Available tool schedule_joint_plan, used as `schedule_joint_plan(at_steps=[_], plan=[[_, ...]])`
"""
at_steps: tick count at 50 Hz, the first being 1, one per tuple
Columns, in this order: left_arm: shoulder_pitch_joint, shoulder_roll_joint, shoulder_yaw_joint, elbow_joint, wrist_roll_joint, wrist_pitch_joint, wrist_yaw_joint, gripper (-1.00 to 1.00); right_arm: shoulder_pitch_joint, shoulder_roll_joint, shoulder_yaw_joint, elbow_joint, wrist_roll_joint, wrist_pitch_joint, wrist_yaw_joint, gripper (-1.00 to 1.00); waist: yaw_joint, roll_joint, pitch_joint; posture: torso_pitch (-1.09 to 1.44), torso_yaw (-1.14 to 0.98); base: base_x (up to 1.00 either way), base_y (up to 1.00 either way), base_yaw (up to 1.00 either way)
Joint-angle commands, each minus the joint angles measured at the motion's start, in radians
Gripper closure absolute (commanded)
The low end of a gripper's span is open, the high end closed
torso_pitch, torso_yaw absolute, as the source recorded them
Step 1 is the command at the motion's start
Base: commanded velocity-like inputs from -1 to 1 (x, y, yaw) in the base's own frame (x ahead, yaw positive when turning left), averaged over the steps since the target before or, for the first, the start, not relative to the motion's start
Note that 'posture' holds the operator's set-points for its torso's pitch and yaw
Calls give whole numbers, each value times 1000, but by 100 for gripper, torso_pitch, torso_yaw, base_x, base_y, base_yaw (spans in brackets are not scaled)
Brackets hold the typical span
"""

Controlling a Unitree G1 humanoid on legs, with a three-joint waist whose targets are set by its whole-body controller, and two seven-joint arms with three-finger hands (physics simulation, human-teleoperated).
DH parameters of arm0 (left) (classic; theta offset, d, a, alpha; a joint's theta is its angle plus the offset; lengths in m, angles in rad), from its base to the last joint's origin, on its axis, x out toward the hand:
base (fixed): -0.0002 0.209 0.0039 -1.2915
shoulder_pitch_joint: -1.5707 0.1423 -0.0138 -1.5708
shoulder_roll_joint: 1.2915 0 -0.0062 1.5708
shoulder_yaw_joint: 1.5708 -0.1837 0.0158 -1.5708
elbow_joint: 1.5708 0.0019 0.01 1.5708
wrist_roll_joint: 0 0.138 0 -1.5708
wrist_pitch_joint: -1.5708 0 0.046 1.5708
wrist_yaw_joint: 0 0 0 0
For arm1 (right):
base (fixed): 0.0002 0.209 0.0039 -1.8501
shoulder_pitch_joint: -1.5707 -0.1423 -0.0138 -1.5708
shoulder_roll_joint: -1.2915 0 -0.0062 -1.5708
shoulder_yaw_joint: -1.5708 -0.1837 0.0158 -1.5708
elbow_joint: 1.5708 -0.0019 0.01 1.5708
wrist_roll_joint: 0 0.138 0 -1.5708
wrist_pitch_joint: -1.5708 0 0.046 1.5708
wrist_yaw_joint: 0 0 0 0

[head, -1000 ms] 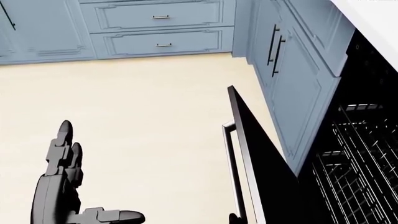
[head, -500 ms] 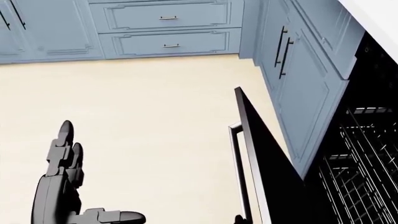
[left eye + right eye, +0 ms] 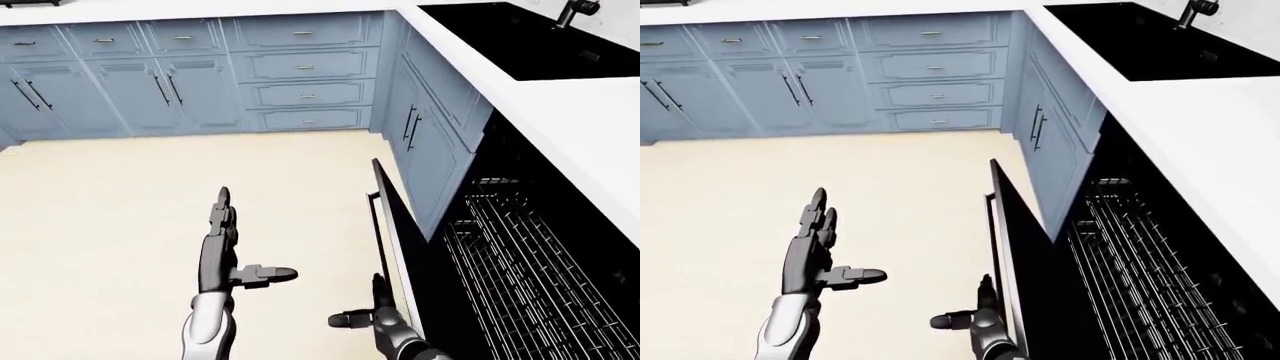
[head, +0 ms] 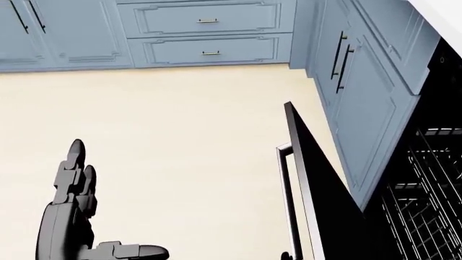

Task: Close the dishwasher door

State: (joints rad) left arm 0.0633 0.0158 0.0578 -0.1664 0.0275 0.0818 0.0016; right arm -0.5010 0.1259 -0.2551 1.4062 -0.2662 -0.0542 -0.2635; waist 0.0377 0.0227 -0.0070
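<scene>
Dishwasher door (image 3: 400,247) partly raised, standing steeply tilted at the lower right of the left-eye view, its long bar handle (image 3: 377,232) facing the cream floor (image 3: 100,225). Right of the door, the open black cavity with wire rack (image 3: 520,270) in plain sight beneath the white bench (image 3: 560,112). Left hand (image 3: 222,247) free above the floor, fingers straight and spread, thumb out sideways, grasping nothing, well apart from the door. Right hand (image 3: 375,311) low by the handle side of the door, fingers extended and unclenched, thumb pointing left; contact with the panel cannot be told. Blue cabinets (image 3: 200,82) along the top; black sink (image 3: 520,41) set in the bench, top right.
</scene>
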Motion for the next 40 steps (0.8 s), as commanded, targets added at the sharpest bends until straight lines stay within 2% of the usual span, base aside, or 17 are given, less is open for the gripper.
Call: schedule_joint_plan(at_steps=[1, 40], plan=[[-17, 4, 3, -41, -1, -30, 1, -100, -6, -45, -8, -18, -12, 12, -77, -100, -10, -4, -13, 0, 0, 0, 0, 0], [-15, 3, 1, -38, -1, -34, 0, -100, -3, -58, -10, -18, -32, 48, -210, -100, 1, 3, -14, 0, 0, 0, 0, 0]])
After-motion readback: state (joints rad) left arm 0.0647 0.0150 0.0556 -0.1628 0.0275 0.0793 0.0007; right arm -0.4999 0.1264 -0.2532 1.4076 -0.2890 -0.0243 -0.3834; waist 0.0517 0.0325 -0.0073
